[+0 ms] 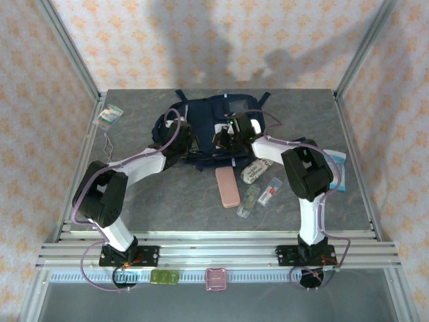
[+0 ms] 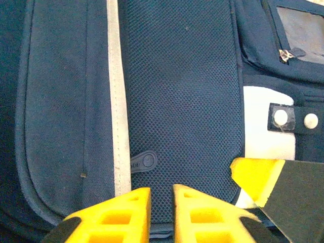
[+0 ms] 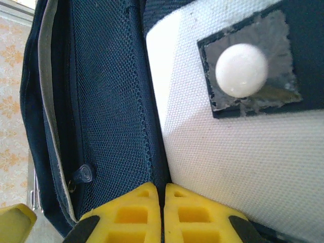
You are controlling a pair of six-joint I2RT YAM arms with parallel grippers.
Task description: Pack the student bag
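Note:
The student bag (image 1: 213, 111) lies flat at the back middle of the table, navy blue with white patches. Both grippers are over its front. My left gripper (image 2: 162, 190) hovers over the blue mesh pocket (image 2: 182, 101), its yellow fingers a narrow gap apart with nothing gripped; a zip pull (image 2: 144, 161) lies just ahead of it. My right gripper (image 3: 163, 186) is shut on the dark seam where the mesh pocket meets the white patch (image 3: 238, 152). In the top view the left gripper (image 1: 190, 139) and the right gripper (image 1: 226, 137) stand close together.
In front of the bag lie a pink case (image 1: 228, 186), a rolled white item (image 1: 253, 171) and two clear packets (image 1: 249, 200) (image 1: 271, 191). A blue-and-white item (image 1: 338, 161) lies at the right behind my right arm. A small card (image 1: 108, 115) lies at back left.

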